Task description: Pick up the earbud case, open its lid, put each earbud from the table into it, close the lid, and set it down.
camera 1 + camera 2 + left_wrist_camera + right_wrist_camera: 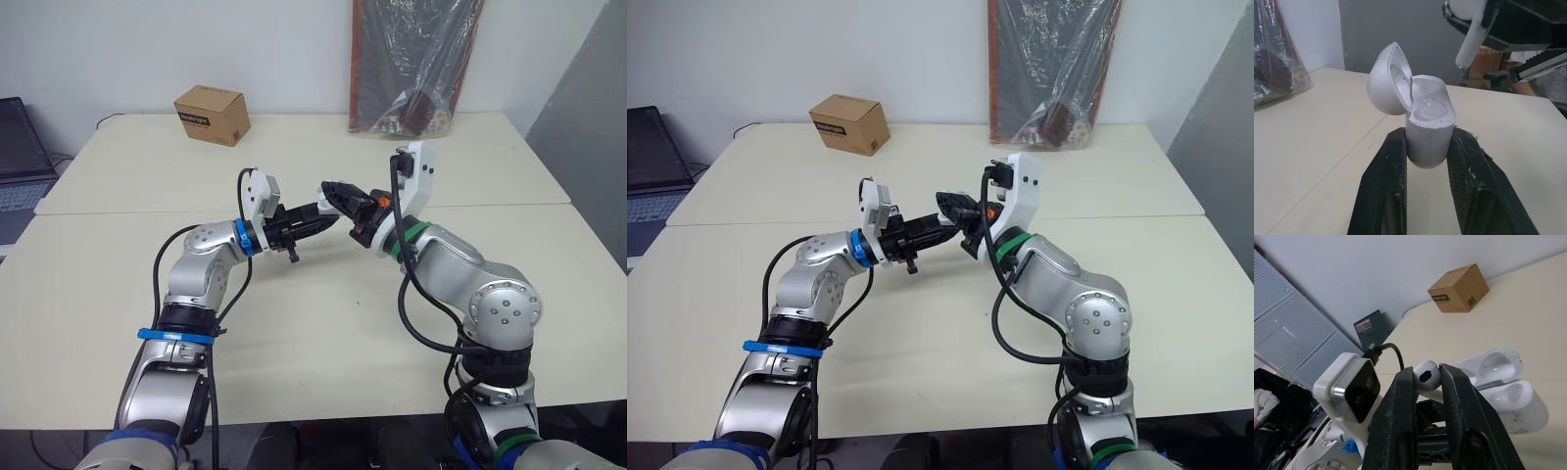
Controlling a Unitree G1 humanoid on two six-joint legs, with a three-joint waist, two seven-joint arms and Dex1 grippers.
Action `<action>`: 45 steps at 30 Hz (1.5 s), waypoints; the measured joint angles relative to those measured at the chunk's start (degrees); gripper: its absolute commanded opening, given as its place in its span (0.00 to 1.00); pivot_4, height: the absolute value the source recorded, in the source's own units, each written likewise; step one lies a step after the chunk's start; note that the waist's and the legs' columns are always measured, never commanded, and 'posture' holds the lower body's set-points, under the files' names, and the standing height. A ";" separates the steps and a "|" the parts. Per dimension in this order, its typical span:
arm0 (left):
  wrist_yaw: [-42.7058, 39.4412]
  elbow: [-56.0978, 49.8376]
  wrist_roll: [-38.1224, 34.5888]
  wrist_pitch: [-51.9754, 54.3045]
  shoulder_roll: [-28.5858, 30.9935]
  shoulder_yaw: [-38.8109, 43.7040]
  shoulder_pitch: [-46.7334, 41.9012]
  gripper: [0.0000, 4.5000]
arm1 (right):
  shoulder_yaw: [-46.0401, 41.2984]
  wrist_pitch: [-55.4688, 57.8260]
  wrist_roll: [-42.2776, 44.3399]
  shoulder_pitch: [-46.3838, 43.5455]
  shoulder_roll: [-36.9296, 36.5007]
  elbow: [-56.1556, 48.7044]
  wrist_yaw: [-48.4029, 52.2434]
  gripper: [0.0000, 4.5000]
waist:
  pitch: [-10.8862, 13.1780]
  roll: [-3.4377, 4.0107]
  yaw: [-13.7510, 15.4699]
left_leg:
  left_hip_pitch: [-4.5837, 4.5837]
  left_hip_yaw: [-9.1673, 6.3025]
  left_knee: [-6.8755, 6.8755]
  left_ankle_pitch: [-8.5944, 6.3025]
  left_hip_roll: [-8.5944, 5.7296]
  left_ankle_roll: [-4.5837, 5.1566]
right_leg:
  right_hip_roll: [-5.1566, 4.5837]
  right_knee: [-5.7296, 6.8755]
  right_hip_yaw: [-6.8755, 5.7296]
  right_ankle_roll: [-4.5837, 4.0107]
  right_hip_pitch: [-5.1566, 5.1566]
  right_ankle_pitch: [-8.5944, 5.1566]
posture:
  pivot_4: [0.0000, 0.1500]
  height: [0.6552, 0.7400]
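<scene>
Clamping the earbud case between the narrowed fingers of the left gripper, lid flipped open. Pinching an earbud snugly in the right gripper. Raised over the table, right at two o'clock of left, near but apart. Cardboard box off at eleven o'clock.

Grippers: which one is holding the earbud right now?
The right gripper: it pinches the white earbud. The left gripper is instead shut on the earbud case, whose lid stands open.
</scene>
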 measured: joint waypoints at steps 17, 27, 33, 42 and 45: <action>4.06 -2.99 -0.89 1.48 -2.63 0.08 0.23 0.18 | -0.30 -0.48 0.06 0.00 2.21 1.53 -1.97 0.08 | 0.00 0.00 -0.02 | -0.01 0.00 -0.01 0.00 0.00 0.00 | 0.00 -0.01 0.00 0.00 0.00 0.00 | 1.00 1.00; 6.75 -7.35 -1.57 4.63 -3.73 0.08 1.10 0.18 | -0.31 -3.15 -0.84 0.00 2.97 1.51 -2.90 0.08 | 0.00 0.00 -0.03 | -0.01 0.00 -0.02 0.00 0.00 0.00 | 0.00 -0.03 0.00 0.01 0.00 -0.01 | 1.00 1.00; 7.68 -8.72 -1.98 4.64 -3.70 0.21 2.20 0.18 | -0.32 -3.46 -1.14 0.01 3.05 1.54 -3.54 0.08 | 0.00 0.00 -0.02 | -0.02 0.00 -0.02 0.00 0.00 0.00 | 0.00 -0.04 0.00 0.02 0.00 -0.01 | 1.00 1.00; 9.10 -8.93 -2.16 4.61 -3.78 0.50 2.21 0.18 | -0.32 -3.44 -0.70 0.02 2.47 1.54 -3.79 0.08 | 0.00 0.00 -0.01 | -0.02 0.00 -0.03 0.00 0.00 0.00 | 0.00 -0.06 0.00 0.22 0.00 -0.14 | 1.00 1.00; 10.61 -9.28 -2.27 4.68 -4.57 0.51 2.30 0.18 | -0.34 -3.82 -0.89 0.01 2.65 1.56 -4.19 0.08 | 0.00 0.00 0.00 | -0.04 0.00 -0.03 0.00 0.00 0.00 | 0.00 -0.08 0.00 0.22 0.00 -0.13 | 1.00 1.00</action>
